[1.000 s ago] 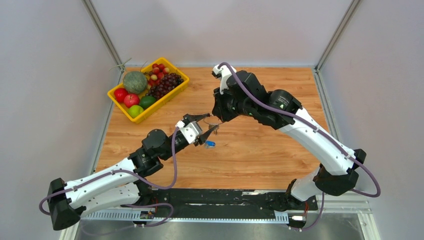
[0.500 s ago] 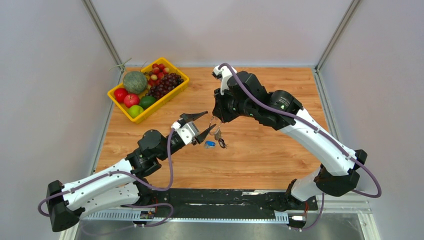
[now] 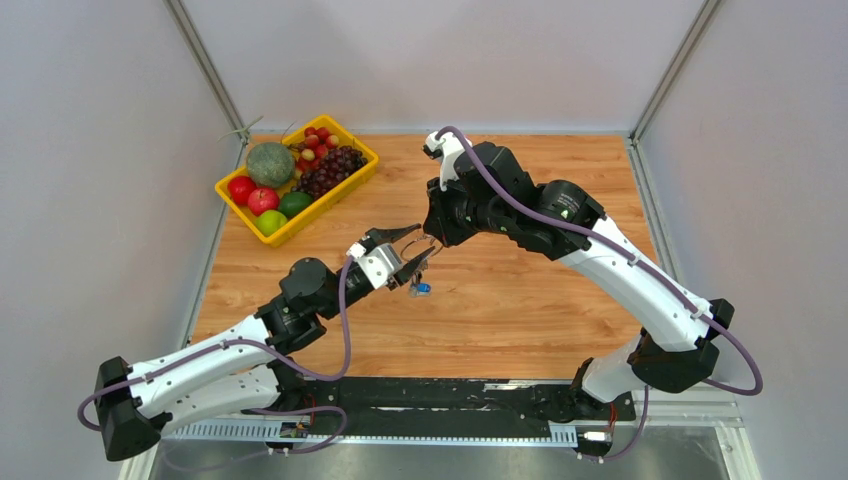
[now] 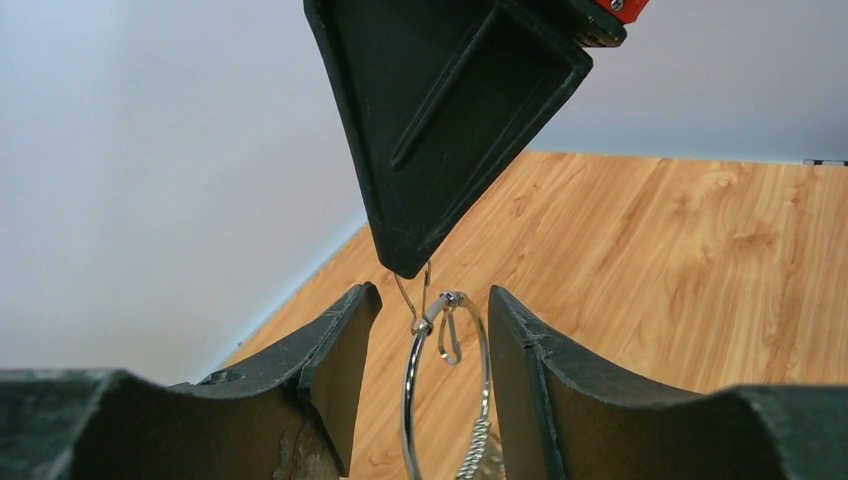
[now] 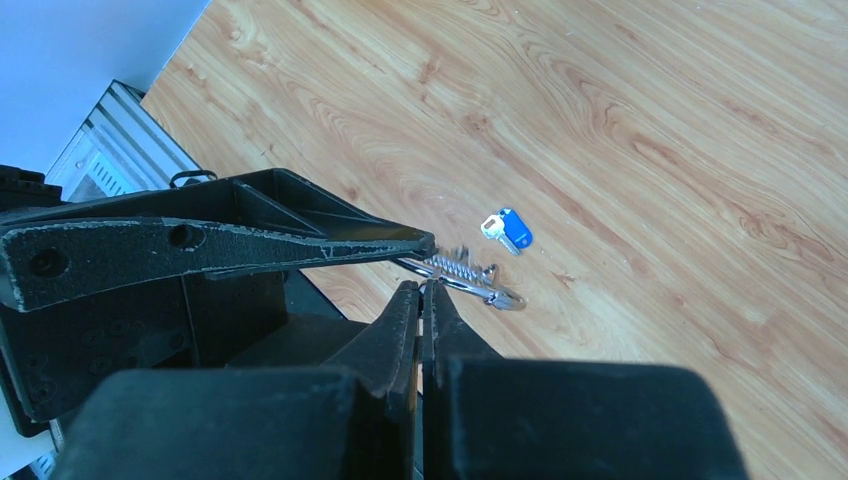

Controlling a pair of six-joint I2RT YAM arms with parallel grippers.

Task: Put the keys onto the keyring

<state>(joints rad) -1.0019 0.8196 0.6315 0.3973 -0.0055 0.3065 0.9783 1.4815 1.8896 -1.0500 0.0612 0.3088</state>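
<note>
The keyring [image 4: 410,400] is a thin silver wire ring with a small clip and a spring coil on it. It hangs from my right gripper [image 5: 422,285], which is shut on its wire loop. My left gripper [image 4: 432,295] is open, with one finger on each side of the ring. In the top view the left gripper [image 3: 420,243] meets the right gripper [image 3: 433,236] above the middle of the table. A key with a blue tag [image 5: 508,228] lies alone on the wood, also seen in the top view [image 3: 422,289]. Other keys are hidden.
A yellow tray [image 3: 300,225] of fruit stands at the back left of the wooden table [image 3: 520,300]. Grey walls close in the table on three sides. A black rail runs along the near edge.
Half a second ago my left gripper was only slightly further back, with the ring hanging free from the right gripper. It has moved slightly forward again, so its fingers stand round the ring. The right arm has not moved.
</note>
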